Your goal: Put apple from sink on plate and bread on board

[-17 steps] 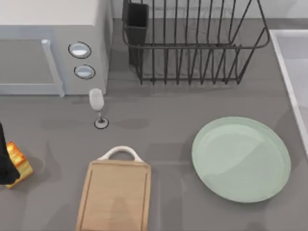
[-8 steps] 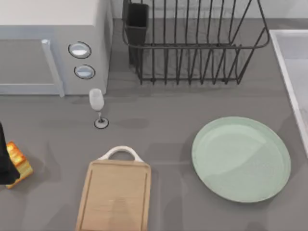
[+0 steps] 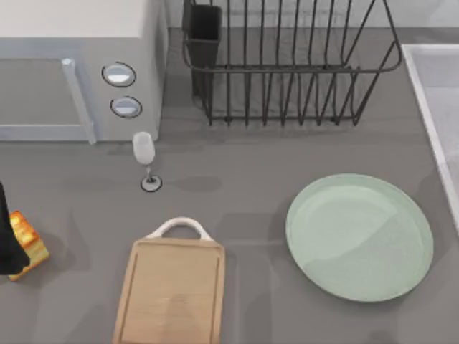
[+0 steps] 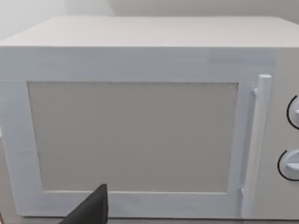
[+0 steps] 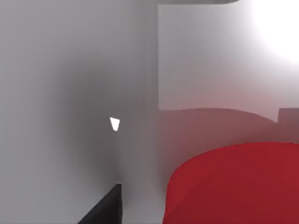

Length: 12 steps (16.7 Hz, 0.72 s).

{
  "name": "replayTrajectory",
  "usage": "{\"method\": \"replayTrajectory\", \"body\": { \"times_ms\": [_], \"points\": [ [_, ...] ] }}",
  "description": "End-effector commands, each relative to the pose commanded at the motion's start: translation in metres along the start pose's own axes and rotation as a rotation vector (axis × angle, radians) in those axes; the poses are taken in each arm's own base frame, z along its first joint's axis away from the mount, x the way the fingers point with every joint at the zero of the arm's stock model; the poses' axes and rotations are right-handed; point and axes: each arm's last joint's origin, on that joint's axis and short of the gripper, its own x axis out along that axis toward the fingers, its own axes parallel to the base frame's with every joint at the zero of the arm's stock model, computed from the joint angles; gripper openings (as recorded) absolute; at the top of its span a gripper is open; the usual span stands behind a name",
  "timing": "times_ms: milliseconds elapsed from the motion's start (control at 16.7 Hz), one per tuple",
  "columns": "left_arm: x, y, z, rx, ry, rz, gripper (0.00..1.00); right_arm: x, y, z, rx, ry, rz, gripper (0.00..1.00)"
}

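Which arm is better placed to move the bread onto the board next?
Left. The dark left hand sits right against the bread at the table's left edge, with the board just beside it. The right wrist view shows the red apple close up, so that arm is busy at the sink.

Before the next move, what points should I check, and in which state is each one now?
1. Plate bare and free for the apple: ok.
2. Board bare and free for the bread: ok.
3. Bread off the board, at the table's left edge beside the left gripper: not ok.
4. Apple close to the right wrist camera, not on the plate: not ok.
5. Jaws closed on either item: cannot tell.
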Motion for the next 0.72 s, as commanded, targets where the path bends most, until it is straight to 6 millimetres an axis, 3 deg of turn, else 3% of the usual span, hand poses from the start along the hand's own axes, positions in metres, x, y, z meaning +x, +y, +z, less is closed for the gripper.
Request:
{"method": "replayTrajectory", "body": {
  "times_ms": [300,720],
  "points": [
    [0.0,0.0,0.0,0.0,0.0,0.0,1.0,0.0,0.0,0.0,0.0,0.0,0.0,0.02],
    [0.0,0.0,0.0,0.0,0.0,0.0,1.0,0.0,0.0,0.0,0.0,0.0,0.0,0.0]
  ]
}}
